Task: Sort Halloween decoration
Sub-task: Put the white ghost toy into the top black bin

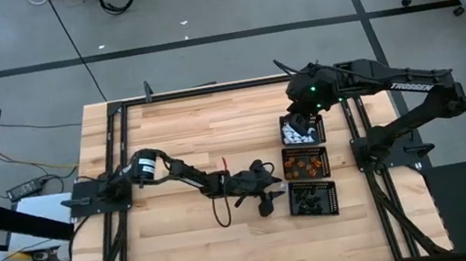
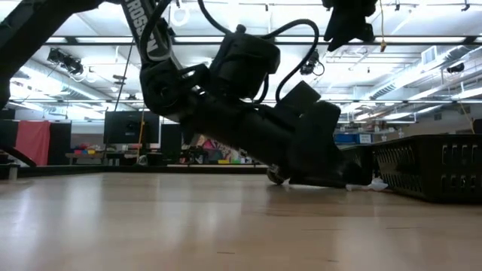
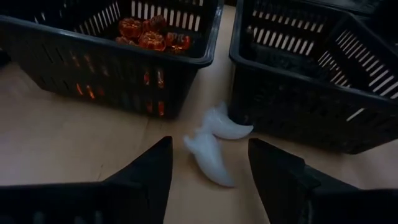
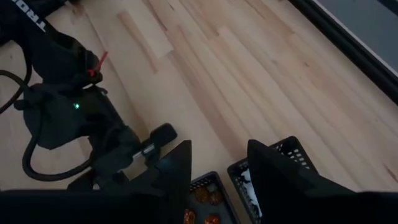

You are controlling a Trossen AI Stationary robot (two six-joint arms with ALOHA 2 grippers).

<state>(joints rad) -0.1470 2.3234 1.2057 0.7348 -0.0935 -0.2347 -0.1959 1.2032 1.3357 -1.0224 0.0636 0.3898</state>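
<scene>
Open jaws on the left gripper [image 3: 208,171], down low on the table [image 1: 177,129], one finger on each side of two white trinkets [image 3: 214,146]. Lying loose on the wood, in the gap between the orange tray [image 3: 118,56] and the next black tray [image 3: 311,81]. Probably lined up to pinch one. Right gripper [image 4: 217,168] up over the trays, jaws apart, nothing held, waiting.

White trinkets [image 3: 214,146] on pale blond wood table [image 3: 62,143]; orange trinkets [image 3: 149,36] in black mesh tray [image 3: 106,59]; dark gripper fingers [image 3: 146,177].
</scene>
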